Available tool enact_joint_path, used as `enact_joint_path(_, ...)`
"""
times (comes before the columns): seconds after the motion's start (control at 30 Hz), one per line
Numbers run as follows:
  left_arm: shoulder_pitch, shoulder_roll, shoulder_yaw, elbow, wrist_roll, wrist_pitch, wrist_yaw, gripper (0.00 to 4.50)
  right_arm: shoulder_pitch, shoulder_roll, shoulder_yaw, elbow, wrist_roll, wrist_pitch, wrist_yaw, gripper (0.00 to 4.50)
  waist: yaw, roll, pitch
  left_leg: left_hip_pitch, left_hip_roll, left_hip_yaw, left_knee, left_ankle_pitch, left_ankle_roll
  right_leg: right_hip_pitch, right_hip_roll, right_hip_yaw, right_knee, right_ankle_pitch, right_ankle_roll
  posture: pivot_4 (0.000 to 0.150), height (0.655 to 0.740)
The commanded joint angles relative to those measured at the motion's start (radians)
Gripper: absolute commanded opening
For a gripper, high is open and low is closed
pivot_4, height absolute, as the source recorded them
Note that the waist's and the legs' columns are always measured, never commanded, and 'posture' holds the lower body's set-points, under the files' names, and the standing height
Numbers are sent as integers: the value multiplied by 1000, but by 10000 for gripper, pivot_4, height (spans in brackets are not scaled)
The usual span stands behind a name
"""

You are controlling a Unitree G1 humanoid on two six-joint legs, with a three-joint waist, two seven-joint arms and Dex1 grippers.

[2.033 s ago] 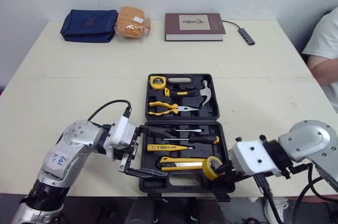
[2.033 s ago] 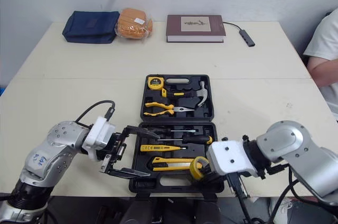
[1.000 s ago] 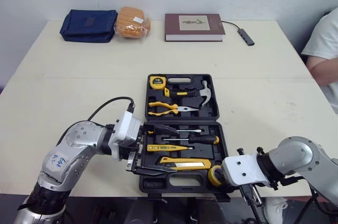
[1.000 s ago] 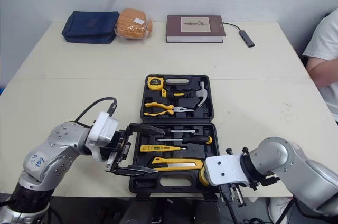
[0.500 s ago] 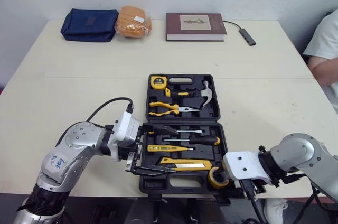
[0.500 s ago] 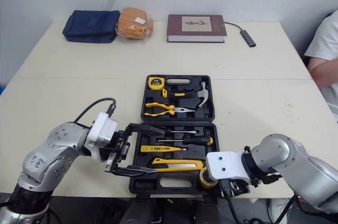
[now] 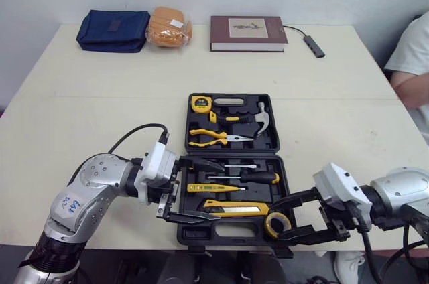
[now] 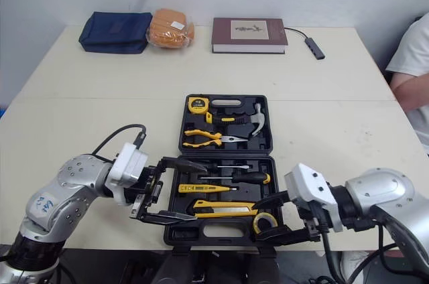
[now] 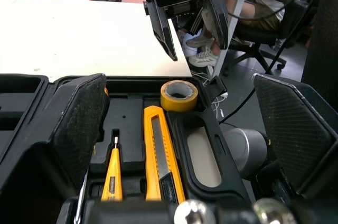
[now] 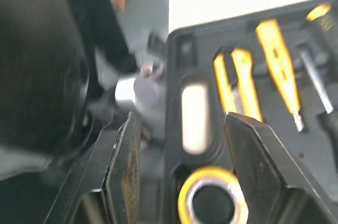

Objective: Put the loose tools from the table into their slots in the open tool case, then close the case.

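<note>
two grippers flank the near half of the open tool case [image 7: 191, 234], which lies on the table [image 7: 100, 110] near its front edge. the left gripper [image 7: 220, 190] reaches in from the case's left side, fingers spread wide and empty; the right gripper [image 7: 274, 221], at the near right corner, has fingers spread with the yellow tape roll [image 9: 171, 101] lying between them

The black plastic tool case [image 7: 232, 230] lies open and flat at the middle of the desk's near edge. Its far half holds a yellow tape measure [image 7: 200, 103], yellow-handled pliers [image 7: 209, 136] and a silver hammer [image 7: 260, 118]. Its near half holds 2 screwdrivers [image 7: 258, 177], a yellow tester pen [image 7: 211, 187], a yellow knife [image 7: 234, 208] and a yellow tape roll [image 7: 277, 224] in the right corner.
</note>
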Motion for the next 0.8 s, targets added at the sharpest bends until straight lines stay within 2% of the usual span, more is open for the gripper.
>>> enact_joint_path(0.03, -1, 8, 8, -10, -4, -10, -7, 45000, 20, 46, 15, 12, -34, -83, -14, 8180, -2, 0, 0, 0, 0, 0, 0, 0, 0, 0, 0, 0, 0, 0, 0, 1500, 7400)
enact_joint_path(0.1, -5, 10, 9, -8, -4, -8, -9, 45000, 37, 62, 48, 29, -84, -142, -9, 488, -4, 0, 0, 1, 0, 0, 0, 0, 0, 0, 0, 0, 1, 0, 0, 1500, 7400)
enact_joint_path(0.3, -8, 25, 12, -10, -6, 1, -14, 45000, 57, 96, 155, 164, -270, -341, -10, 488, -4, 0, 0, 1, 0, 1, 0, 0, -1, -1, 0, 1, 1, 0, 0, 1500, 7400)
enact_joint_path(0.5, 8, 47, 33, -7, -32, 30, -7, 45000, 43, 139, 234, 248, -314, -385, -21, 488, -4, 0, 0, 1, 0, 1, 0, 0, -1, -1, 1, 1, 2, 0, 0, 1500, 7400)
enact_joint_path(0.8, 24, 64, 31, -1, -4, 15, -29, 45000, 69, 149, 293, 428, -394, -495, -29, 488, -4, 0, 0, 4, 0, 0, 0, 0, -1, 3, 0, 1, 1, 0, 0, 1500, 7400)
